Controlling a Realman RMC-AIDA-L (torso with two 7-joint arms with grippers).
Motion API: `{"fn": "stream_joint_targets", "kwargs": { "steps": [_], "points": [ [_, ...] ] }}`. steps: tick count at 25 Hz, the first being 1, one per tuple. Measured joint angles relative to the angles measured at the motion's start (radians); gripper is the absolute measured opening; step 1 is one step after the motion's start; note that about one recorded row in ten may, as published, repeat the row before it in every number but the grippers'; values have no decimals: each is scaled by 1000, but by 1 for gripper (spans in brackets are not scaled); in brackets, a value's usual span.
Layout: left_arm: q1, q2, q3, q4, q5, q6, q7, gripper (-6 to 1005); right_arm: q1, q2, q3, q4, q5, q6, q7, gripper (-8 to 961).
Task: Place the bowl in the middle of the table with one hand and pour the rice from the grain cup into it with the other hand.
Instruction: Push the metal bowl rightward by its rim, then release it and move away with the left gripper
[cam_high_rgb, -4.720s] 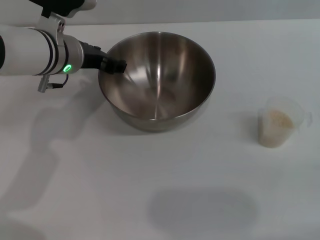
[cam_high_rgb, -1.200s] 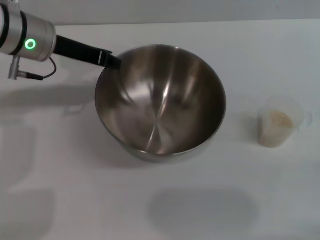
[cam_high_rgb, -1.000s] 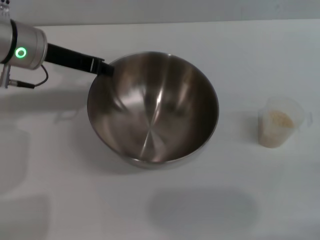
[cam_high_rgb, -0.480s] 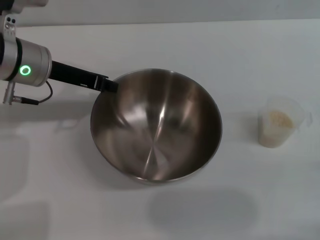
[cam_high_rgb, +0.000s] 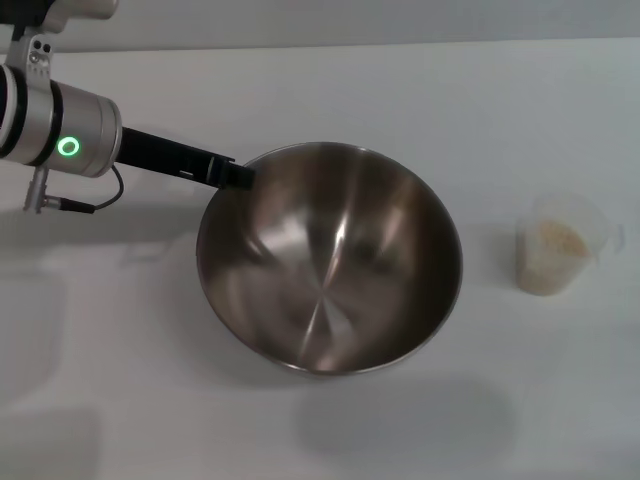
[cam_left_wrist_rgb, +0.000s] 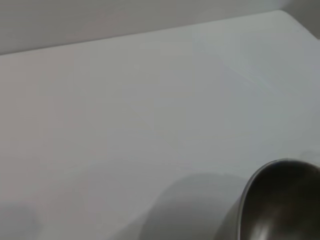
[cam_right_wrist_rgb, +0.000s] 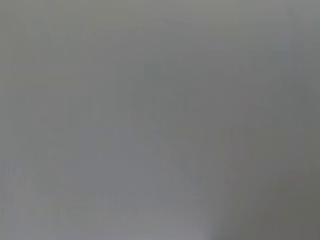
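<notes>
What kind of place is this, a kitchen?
Probably a test bench, not a real kitchen: a bare white table holds only a steel bowl, gripped at its rim by the left claw, and a cup of rice.

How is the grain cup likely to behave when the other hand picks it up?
The grain cup looks like thin clear plastic, so probably light and somewhat squeezable. It stands upright with rice inside, so tilting would likely spill grains. Its smooth tapered wall may slip.

Bare lab-like setup, plain white table (cam_high_rgb: 330, 90), blank wall (cam_left_wrist_rgb: 100, 20)
</notes>
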Motion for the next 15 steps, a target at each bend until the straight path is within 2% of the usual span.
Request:
{"fn": "stream_joint_targets", "kwargs": {
  "steps": [5,13,15],
  "points": [
    [10,1,0,-1,-97,-1,64,43,0,0,0,0,0,-1,0,814],
    [19,4,-9,-17,-143,1,99,231,0,0,0,-1,0,-3,0,814],
    [34,1,-5,-74,-155,30,141,332,0,0,0,-1,0,-3,0,814]
  ]
}}
